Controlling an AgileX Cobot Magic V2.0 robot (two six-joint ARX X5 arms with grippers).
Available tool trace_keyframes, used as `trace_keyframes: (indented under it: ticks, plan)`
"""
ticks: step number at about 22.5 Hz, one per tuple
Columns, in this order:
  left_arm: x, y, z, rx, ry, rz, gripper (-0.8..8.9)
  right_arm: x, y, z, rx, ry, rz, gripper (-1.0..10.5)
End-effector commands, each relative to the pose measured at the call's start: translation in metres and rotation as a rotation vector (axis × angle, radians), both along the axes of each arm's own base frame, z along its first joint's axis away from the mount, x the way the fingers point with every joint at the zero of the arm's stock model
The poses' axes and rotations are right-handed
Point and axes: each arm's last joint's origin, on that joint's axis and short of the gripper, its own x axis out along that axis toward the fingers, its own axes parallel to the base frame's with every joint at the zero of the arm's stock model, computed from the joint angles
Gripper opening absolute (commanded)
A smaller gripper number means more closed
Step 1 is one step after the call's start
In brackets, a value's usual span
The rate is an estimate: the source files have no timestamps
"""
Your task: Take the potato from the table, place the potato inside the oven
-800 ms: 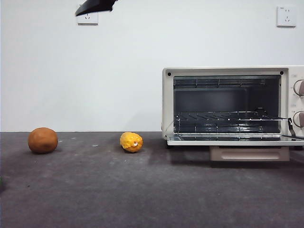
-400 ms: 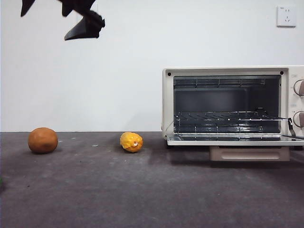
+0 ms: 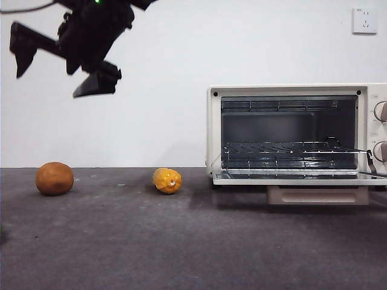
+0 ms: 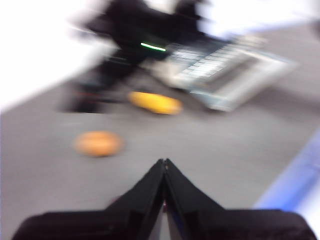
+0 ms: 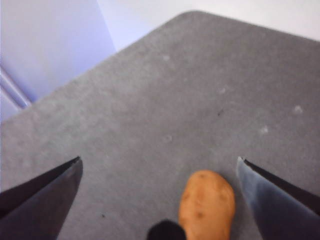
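Front view: places the potato (image 3: 54,178) on the table (image 3: 193,241) at the far left, well apart from the oven (image 3: 213,130) at the right. Shows a bumpy yellow-orange object (image 3: 167,180) on the table between the two, clear of both. Shows the oven door (image 3: 296,178) folded down and the wire rack (image 3: 284,147) bare.

Right wrist view: identifies the dark arm high above the potato as the right gripper (image 3: 47,81). Shows its jaws spread wide, gripping nothing, with the potato (image 5: 207,205) low in the gap between them, nearer one jaw and well below the tips.

Left wrist view: heavily blurred. Shows the left gripper (image 4: 164,161) with jaws pressed together and empty, held back from the work area, looking toward the potato (image 4: 98,143) and the oven.

Progress, as judged: no step completed. Approach under way only; no contact with the potato. Remaining: descend over the potato, close on it, lift, carry past the yellow-orange object, place inside the open oven, release.
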Motion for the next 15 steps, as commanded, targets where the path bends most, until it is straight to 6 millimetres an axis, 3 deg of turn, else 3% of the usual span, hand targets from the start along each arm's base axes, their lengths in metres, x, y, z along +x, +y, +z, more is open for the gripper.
trace_keyframes:
  ticks: [1, 8, 15]
  plan:
    - [-0.009, 0.018, -0.003, -0.015, -0.082, 0.177, -0.09, 0.004, 0.006, -0.017, -0.023, -0.011, -0.004, 7.4]
    - [-0.025, 0.043, -0.013, -0.107, -0.148, 0.205, -0.09, 0.006, 0.015, -0.038, -0.025, -0.020, -0.010, 7.7]
    - [-0.021, 0.047, -0.014, -0.157, -0.127, 0.101, -0.09, 0.008, 0.021, -0.071, -0.076, 0.040, -0.053, 7.7]
